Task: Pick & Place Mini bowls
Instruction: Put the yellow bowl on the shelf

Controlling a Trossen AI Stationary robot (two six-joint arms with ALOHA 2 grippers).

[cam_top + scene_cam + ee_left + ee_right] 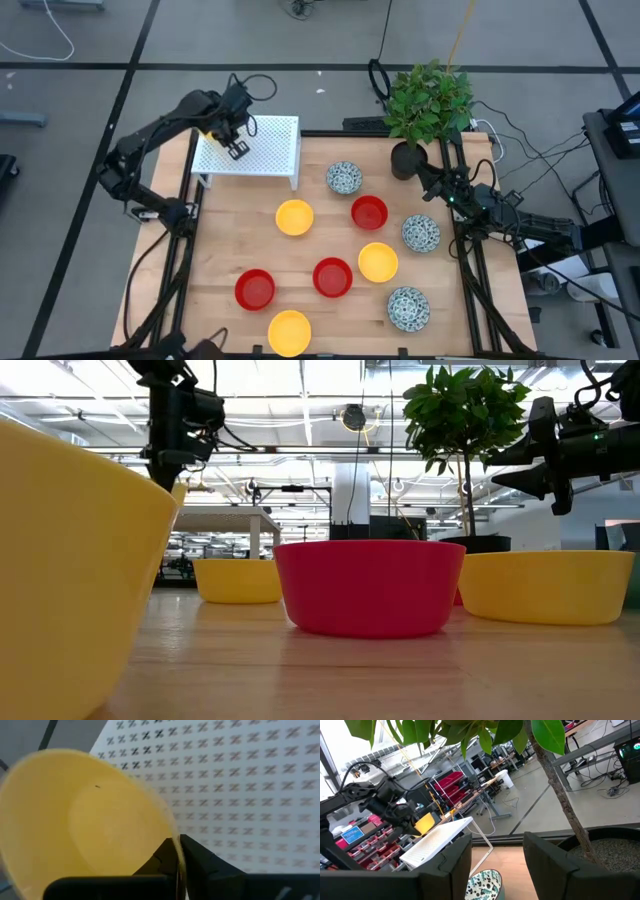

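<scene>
My left gripper [236, 148] hangs over the left end of the white perforated rack [262, 140] and is shut on a yellow mini bowl [85, 820], which shows as a yellow patch [207, 128] beneath the arm. On the table stand three more yellow bowls [294, 217] [378, 262] [289, 332], three red bowls [369, 212] [332, 277] [255, 289] and three speckled bowls [344, 178] [421, 234] [408, 308], each on its base. My right gripper [497, 870] waits open beside the plant pot, touching nothing. My left gripper pinches the yellow bowl's rim [176, 851], one finger [160, 857] inside the bowl and one finger [210, 862] outside its wall. The bowl is lifted clear above the rack and tilted, its opening turned toward the wrist camera.
A black plant pot [405, 160] with a leafy plant [428, 98] stands at the table's far right corner, close to my right gripper. The rack takes the far left corner. The right arm reaches in across the table's right edge [470, 250]. Bare wood shows at the near left.
</scene>
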